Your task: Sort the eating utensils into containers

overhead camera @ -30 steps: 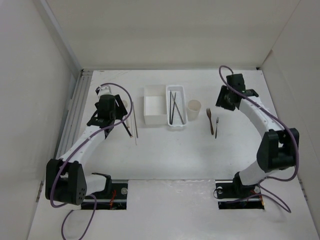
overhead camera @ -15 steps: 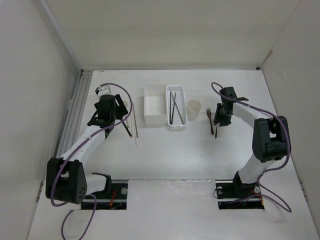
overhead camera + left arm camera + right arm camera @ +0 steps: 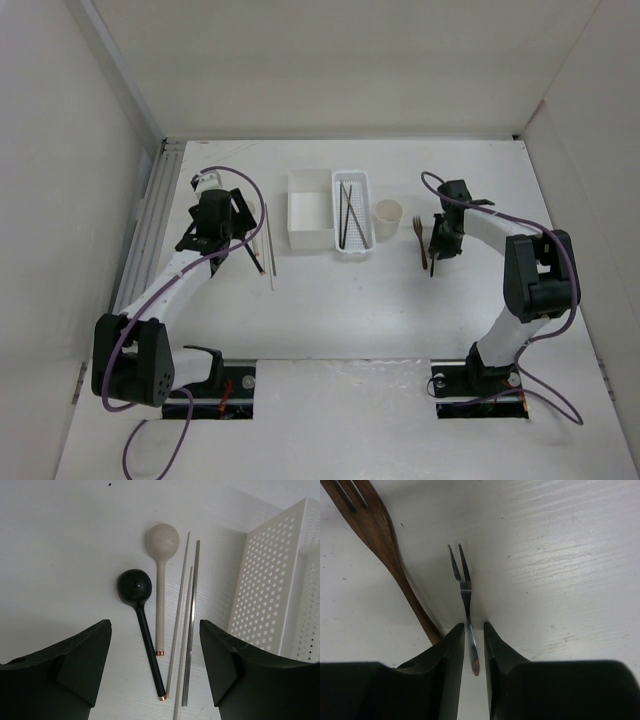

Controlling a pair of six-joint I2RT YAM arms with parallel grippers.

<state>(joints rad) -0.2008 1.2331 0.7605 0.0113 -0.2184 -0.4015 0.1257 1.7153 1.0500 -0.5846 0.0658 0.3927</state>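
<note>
On a white tabletop (image 3: 340, 310), the right hand (image 3: 474, 632) has its fingers close on either side of a small metal fork (image 3: 465, 585) lying beside a brown fork (image 3: 385, 545); whether they pinch it is unclear. The left hand (image 3: 155, 627), fingers wide apart, hovers over a black spoon (image 3: 135, 587), a beige spoon (image 3: 162, 540) and pale chopsticks (image 3: 192, 610). Beyond stand a square white box (image 3: 310, 238), a narrow tray (image 3: 353, 253) holding dark chopsticks (image 3: 346, 215), and a cream cup (image 3: 388, 215).
</note>
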